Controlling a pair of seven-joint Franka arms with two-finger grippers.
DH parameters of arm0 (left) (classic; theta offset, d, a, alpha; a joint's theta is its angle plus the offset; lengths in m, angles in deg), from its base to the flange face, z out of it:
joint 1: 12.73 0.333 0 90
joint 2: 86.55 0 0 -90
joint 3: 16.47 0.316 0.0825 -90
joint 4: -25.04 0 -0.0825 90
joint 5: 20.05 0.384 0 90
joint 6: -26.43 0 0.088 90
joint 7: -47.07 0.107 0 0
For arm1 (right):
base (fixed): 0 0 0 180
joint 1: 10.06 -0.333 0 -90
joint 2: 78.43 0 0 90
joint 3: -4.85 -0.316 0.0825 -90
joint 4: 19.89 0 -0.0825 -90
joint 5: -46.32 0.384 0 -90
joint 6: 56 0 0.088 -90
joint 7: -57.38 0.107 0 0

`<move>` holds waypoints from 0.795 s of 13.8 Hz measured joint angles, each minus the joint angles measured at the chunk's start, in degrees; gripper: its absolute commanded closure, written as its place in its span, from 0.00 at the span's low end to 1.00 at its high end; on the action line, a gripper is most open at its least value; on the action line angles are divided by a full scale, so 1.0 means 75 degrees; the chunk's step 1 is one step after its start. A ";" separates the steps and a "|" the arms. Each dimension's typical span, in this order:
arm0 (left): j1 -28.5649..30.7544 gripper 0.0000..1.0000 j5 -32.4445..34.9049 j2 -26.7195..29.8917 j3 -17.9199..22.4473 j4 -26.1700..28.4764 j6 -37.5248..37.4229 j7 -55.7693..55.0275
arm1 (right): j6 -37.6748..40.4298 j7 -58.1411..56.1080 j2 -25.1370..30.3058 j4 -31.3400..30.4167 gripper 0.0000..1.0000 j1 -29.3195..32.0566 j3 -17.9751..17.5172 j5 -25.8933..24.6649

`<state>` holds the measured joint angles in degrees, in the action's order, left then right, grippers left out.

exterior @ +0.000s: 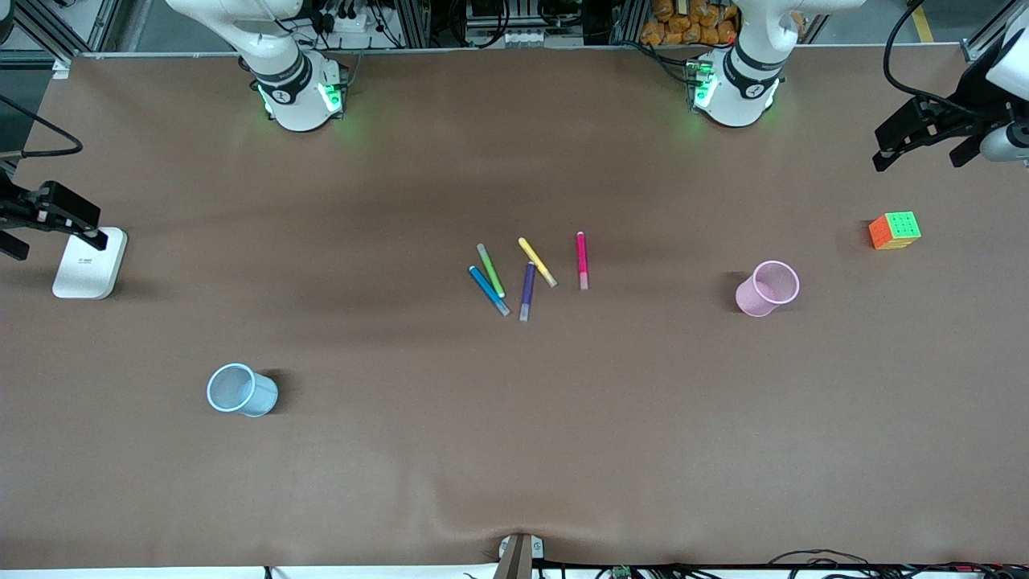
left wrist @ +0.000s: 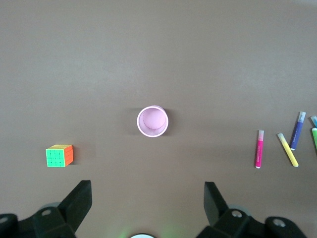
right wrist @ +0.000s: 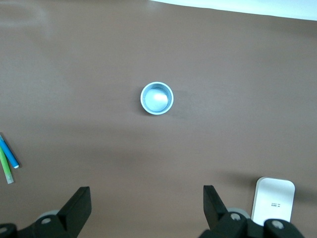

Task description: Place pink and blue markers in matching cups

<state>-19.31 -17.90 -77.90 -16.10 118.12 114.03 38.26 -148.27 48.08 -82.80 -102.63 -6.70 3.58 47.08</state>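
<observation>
The pink marker (exterior: 580, 259) and the blue marker (exterior: 489, 290) lie flat at mid-table among other pens. The pale pink cup (exterior: 768, 288) stands upright toward the left arm's end. The pale blue cup (exterior: 241, 390) stands upright toward the right arm's end, nearer the front camera. My left gripper (exterior: 919, 158) is open and empty, up over the table's left arm's end. Its wrist view shows its fingers (left wrist: 147, 191) spread, the pink cup (left wrist: 152, 121) and the pink marker (left wrist: 259, 148). My right gripper (exterior: 56, 241) is open and empty over the right arm's end. Its wrist view (right wrist: 147, 192) shows the blue cup (right wrist: 157, 98) and the blue marker (right wrist: 8, 152).
A green pen (exterior: 490, 270), a yellow pen (exterior: 537, 261) and a dark purple pen (exterior: 526, 290) lie beside the two markers. A colour cube (exterior: 894, 230) sits at the left arm's end. A white box (exterior: 90, 263) sits under the right gripper.
</observation>
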 measured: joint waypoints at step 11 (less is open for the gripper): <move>0.0009 0.00 -0.0084 -0.0230 -0.0012 -0.0017 -0.0216 -0.0001 | 0.0070 0.0000 0.0107 -0.0168 0.00 -0.0010 0.0007 0.0042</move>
<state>-19.24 -18.53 -79.62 -16.19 117.99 112.41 38.26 -147.74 48.08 -82.00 -103.89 -6.78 3.63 47.40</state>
